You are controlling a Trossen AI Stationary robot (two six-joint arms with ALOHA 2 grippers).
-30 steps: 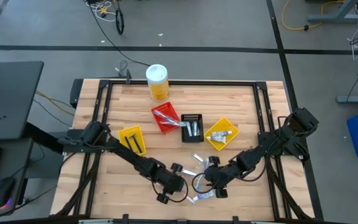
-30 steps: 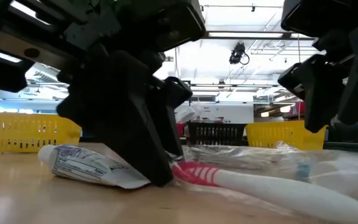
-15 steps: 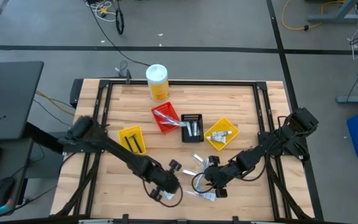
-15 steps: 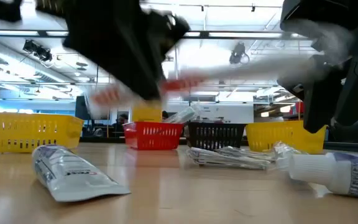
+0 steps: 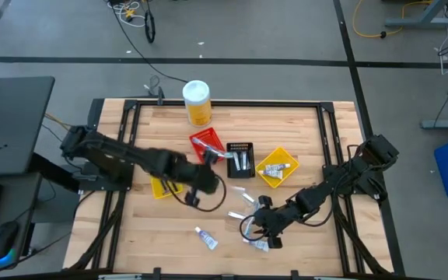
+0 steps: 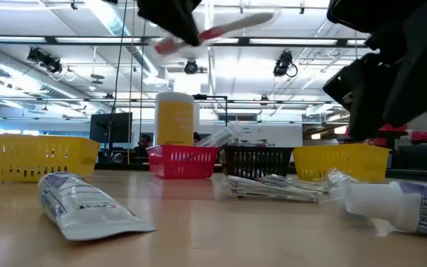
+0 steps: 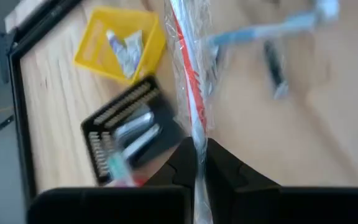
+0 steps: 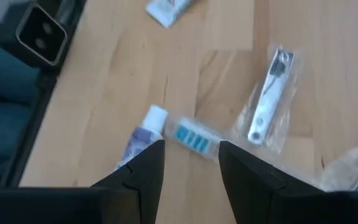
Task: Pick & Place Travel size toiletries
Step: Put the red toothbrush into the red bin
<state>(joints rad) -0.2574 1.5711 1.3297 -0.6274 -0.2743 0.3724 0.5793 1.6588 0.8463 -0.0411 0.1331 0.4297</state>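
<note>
The left gripper [image 7: 196, 163] is clamped on a wrapped red toothbrush [image 7: 188, 74], held well above the table between the left yellow bin [image 5: 165, 176] and the red bin [image 5: 206, 147] (in the low view it hangs high over everything). The right gripper [image 8: 190, 163] hovers near the front edge with fingers apart over a small white tube [image 8: 143, 130]. Another tube [image 5: 205, 238] lies alone on the table [image 5: 302, 132].

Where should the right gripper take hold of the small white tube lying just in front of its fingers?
Probably across the tube's round body just behind the white cap, coming straight down. It lies flat on the table, and the right gripper hangs open right above it.
</note>
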